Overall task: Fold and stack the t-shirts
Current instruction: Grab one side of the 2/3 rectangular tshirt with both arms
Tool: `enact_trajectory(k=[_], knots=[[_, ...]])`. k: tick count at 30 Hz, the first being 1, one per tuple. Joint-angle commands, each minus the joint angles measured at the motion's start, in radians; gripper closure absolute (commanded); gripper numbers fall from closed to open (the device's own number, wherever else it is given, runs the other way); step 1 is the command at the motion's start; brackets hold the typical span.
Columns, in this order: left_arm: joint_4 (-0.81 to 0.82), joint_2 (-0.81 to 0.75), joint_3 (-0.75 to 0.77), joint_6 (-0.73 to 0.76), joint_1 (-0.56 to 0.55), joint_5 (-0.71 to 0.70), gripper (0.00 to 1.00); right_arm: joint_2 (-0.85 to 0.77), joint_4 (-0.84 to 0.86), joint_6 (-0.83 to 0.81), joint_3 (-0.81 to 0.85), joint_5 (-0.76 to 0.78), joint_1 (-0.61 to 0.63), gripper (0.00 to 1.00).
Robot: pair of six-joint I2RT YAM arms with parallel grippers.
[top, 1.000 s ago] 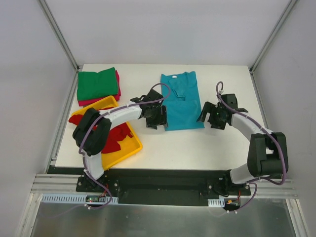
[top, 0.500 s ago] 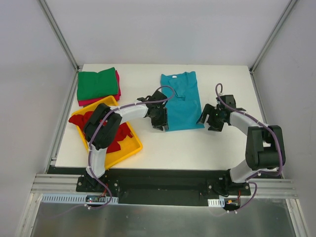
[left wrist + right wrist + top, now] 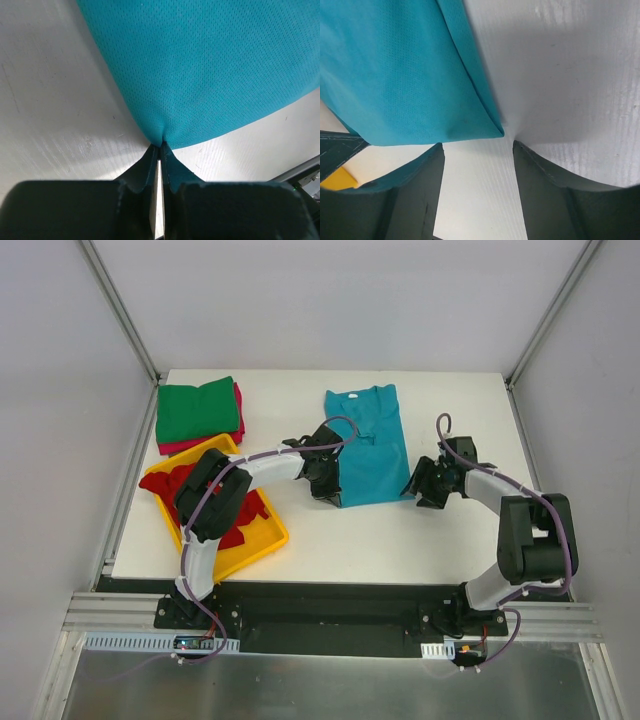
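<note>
A teal-blue t-shirt (image 3: 368, 445), folded into a long strip, lies flat in the middle of the table (image 3: 450, 535). My left gripper (image 3: 333, 492) is at its near left corner. In the left wrist view this gripper (image 3: 161, 144) is shut on that corner of the teal cloth (image 3: 200, 65), which bunches at the tips. My right gripper (image 3: 418, 490) is at the near right corner. In the right wrist view it (image 3: 477, 145) stands open, with the shirt's corner (image 3: 492, 131) just ahead of the gap and touching neither finger.
A folded green t-shirt (image 3: 197, 410) lies on a magenta-pink one (image 3: 238, 420) at the back left. A yellow tray (image 3: 262, 543) at the near left holds crumpled red t-shirts (image 3: 235, 515). Grey walls and metal frame posts enclose the table.
The left gripper has closed on the shirt's near left corner. The right gripper has narrowed and slid in toward the near right corner.
</note>
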Motion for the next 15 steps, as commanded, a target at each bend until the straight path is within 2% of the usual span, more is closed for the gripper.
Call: enact_trajectory(k=[1,7,11,15], knots=[[-0.012,-0.024,-0.010,-0.011,-0.012,-0.029,1.00,-0.007,0.015,0.014,-0.022,0.032,-0.005,0.41],[-0.012,-0.029,-0.021,-0.012,-0.017,-0.031,1.00,0.042,0.029,0.009,0.000,0.044,-0.003,0.53],[-0.012,-0.035,-0.024,-0.009,-0.017,-0.031,1.00,0.037,0.035,0.015,0.000,0.066,-0.002,0.66],[-0.013,-0.061,-0.033,0.000,-0.017,-0.051,1.00,0.039,0.048,0.005,-0.002,0.064,0.000,0.74]])
